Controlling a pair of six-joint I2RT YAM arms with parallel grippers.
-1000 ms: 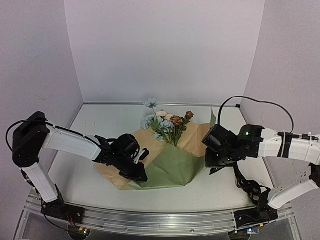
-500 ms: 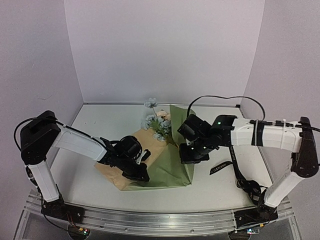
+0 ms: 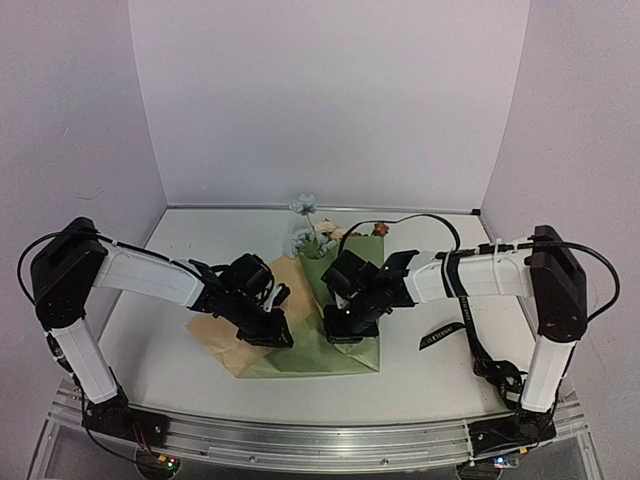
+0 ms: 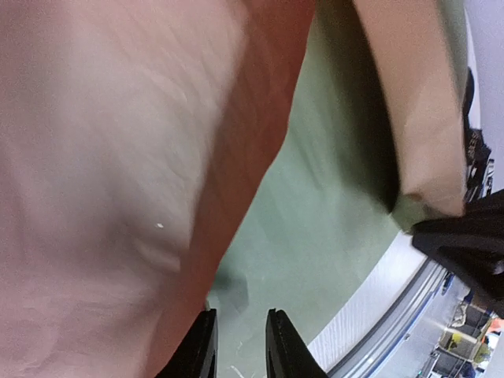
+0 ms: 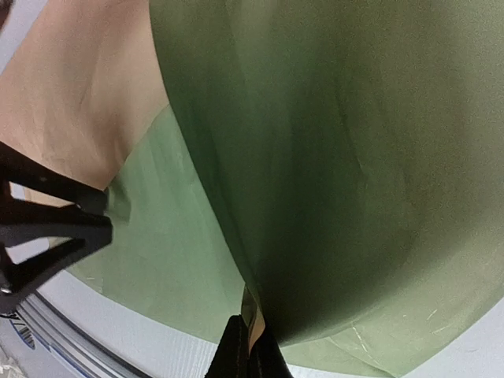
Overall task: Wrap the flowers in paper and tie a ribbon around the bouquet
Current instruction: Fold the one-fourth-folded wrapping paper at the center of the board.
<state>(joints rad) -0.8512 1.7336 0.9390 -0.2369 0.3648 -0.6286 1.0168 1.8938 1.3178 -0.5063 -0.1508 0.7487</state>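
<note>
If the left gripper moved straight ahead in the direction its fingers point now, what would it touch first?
Probably the paper: the left gripper aims at its green side, close beside the edge of the brown folded part. Depth is unclear, so it could catch that edge first.

Top view: bright, even, diffuse light, a faint violet cast on the walls (image 3: 330, 100), only soft shadows on the desk (image 3: 200, 240). Both wrist views are soft, paper (image 4: 102, 157) too close. Left one smeared. Right one has dark shading in the fold and bowed edges.
</note>
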